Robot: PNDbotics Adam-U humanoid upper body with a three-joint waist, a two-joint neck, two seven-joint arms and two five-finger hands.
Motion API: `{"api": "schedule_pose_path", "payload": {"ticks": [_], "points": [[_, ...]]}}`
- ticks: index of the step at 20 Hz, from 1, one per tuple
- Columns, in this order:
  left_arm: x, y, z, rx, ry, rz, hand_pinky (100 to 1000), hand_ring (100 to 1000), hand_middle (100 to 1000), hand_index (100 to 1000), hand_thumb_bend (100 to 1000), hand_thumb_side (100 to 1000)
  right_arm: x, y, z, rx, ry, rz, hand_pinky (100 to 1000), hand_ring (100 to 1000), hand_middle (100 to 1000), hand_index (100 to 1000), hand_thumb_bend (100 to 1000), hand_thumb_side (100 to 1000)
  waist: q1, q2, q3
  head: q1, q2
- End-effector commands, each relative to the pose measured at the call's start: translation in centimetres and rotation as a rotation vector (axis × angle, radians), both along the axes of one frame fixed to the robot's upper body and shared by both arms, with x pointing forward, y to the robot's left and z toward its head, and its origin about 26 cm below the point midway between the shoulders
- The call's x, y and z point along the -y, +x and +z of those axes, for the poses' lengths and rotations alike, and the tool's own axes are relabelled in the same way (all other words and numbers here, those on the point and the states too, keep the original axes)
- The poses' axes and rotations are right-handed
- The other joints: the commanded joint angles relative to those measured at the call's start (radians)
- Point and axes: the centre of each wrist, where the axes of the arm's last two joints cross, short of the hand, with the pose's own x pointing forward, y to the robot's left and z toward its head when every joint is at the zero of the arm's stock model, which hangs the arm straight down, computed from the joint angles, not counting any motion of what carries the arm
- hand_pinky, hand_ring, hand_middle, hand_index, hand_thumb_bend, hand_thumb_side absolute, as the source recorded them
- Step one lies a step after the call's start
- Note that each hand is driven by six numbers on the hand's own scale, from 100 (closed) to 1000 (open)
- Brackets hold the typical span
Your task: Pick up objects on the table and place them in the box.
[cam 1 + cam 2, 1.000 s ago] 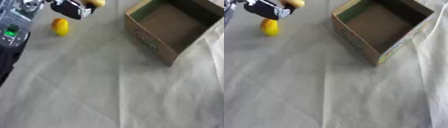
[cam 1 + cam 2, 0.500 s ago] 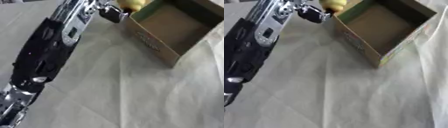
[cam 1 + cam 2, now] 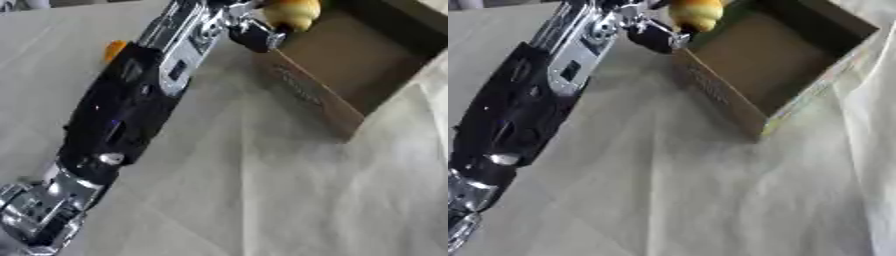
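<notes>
Fingers of the left hand curl round a yellow bread roll over the box's left corner.

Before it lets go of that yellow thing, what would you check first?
1. Yellow object held by the left hand: ok, fingers curl round it.
2. Object over the box opening: cannot tell; it sits at the left corner edge.
3. Box interior free to receive it: ok, bare brown floor shows.
4. Box upright, open side up: ok.
5. Other items left on the table: not ok, an orange object lies beside the arm.
6. Right hand out of the way: ok, it shows in no view.
</notes>
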Motion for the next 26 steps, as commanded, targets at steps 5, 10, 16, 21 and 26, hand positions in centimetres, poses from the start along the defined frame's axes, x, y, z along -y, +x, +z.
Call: {"api": "schedule_pose_path", "payload": {"ticks": [5,10,16,21,26], "points": [[0.8,0.1,1.5,0.090,-0.056,0.013,691,636,615,743,110,100,-1.6,-0.3,2.0,0.048,0.010,0.095,881,961,656,831,100,635,0.030,-0.019,-0.090,0.085,-0.021],[0.6,0.7,0.7,0.058,-0.064,0.009,922,893,878,987,409,361,-1.9,-0.3,2.2,0.038,-0.009,0.116,878,962,651,830,100,632,0.037,-0.019,-0.095,0.089,-0.017],[0.1,0.9,0.6,0.092,-0.064,0.037,928,905,868,974,486,338,-1.8,-0.3,2.0,0.019,-0.026,0.115,878,964,645,830,100,629,0.037,-0.021,-0.086,0.086,-0.014],[-0.1,0.7,0.8,0.099,-0.100,0.022,914,894,850,939,410,309,-1.7,-0.3,1.9,0.012,-0.033,0.116,878,961,643,830,100,629,0.037,-0.025,-0.079,0.083,-0.006],[-1.0,0.2,1.4,0.108,-0.170,0.004,895,876,829,901,359,231,-1.5,-0.3,1.7,0.002,-0.037,0.105,877,961,640,830,100,628,0.038,-0.032,-0.062,0.069,0.010]]}}
